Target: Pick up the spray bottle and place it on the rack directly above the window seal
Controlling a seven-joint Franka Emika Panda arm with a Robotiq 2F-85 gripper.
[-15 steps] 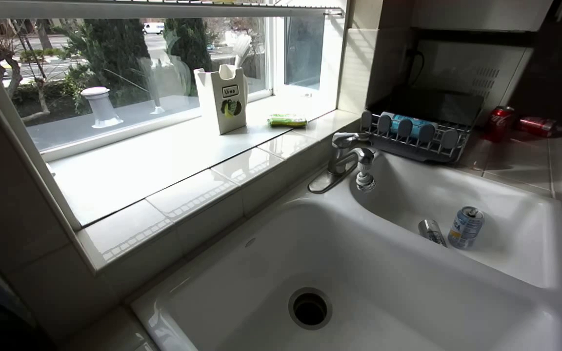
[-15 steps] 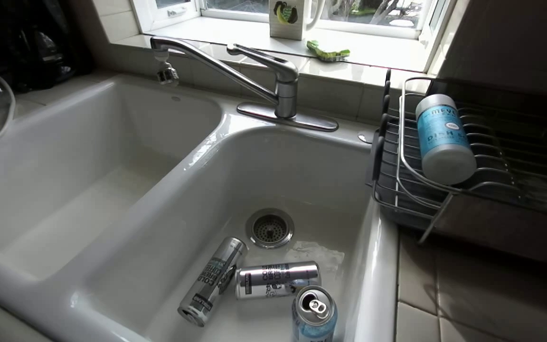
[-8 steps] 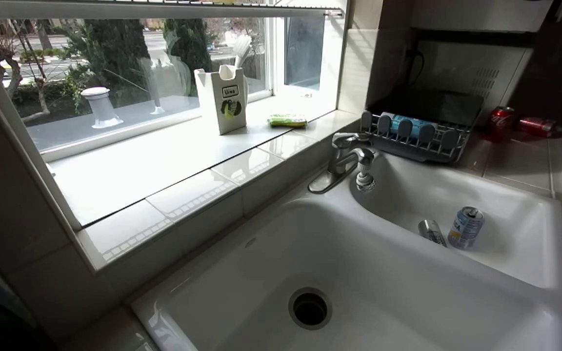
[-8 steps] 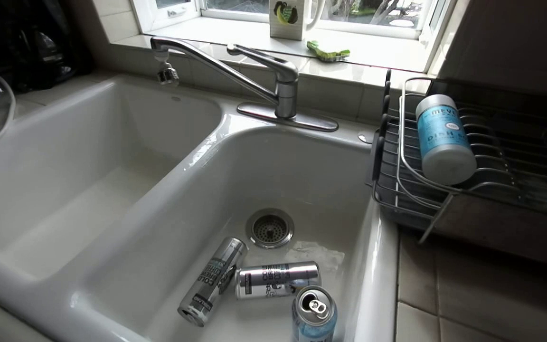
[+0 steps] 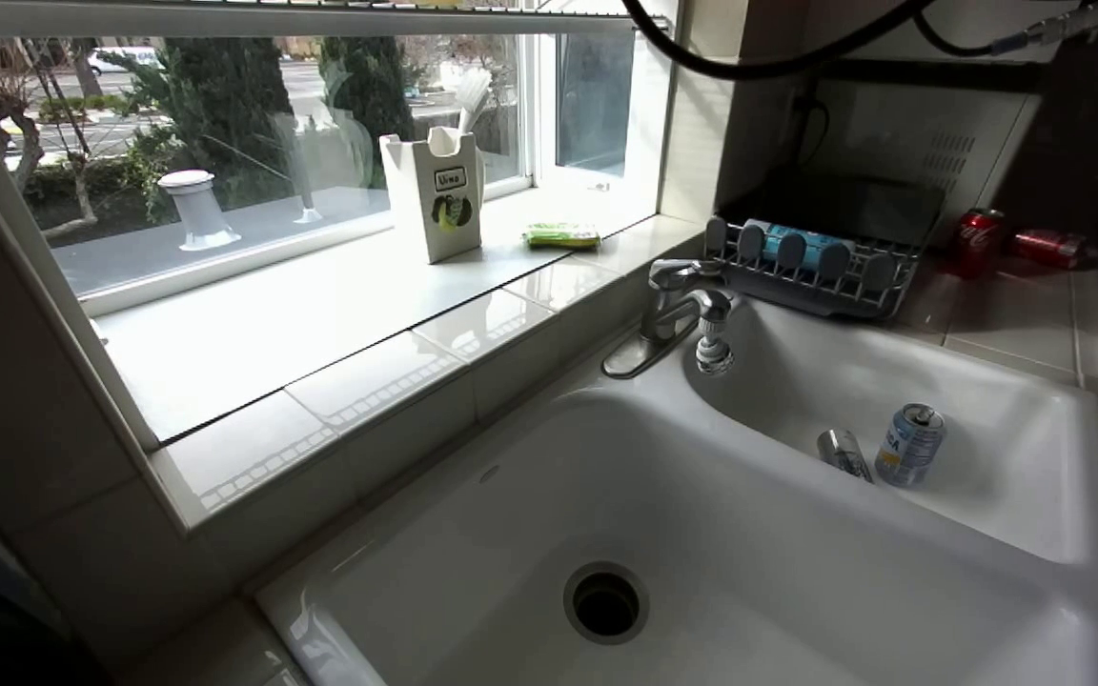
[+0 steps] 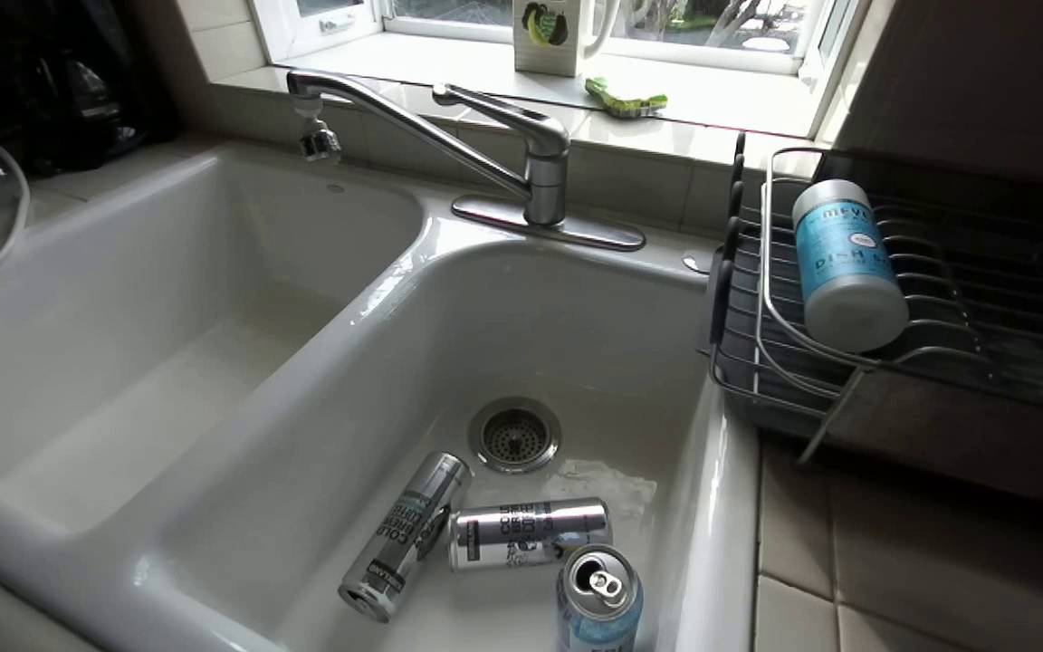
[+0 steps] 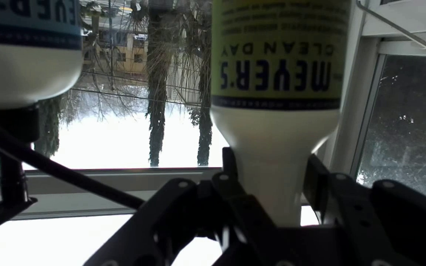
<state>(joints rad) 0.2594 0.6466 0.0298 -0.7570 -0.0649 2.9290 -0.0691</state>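
In your upside-down wrist view, the jaws grip the spray bottle (image 7: 279, 77) by its pale neck; a blue-labelled bottle (image 7: 24, 66) shows apart from it. In an exterior view, you see the rack (image 5: 568, 13) above the window seal (image 5: 368, 324). In an exterior view, two silver cans (image 6: 531, 534) lie in the sink (image 6: 576, 317).
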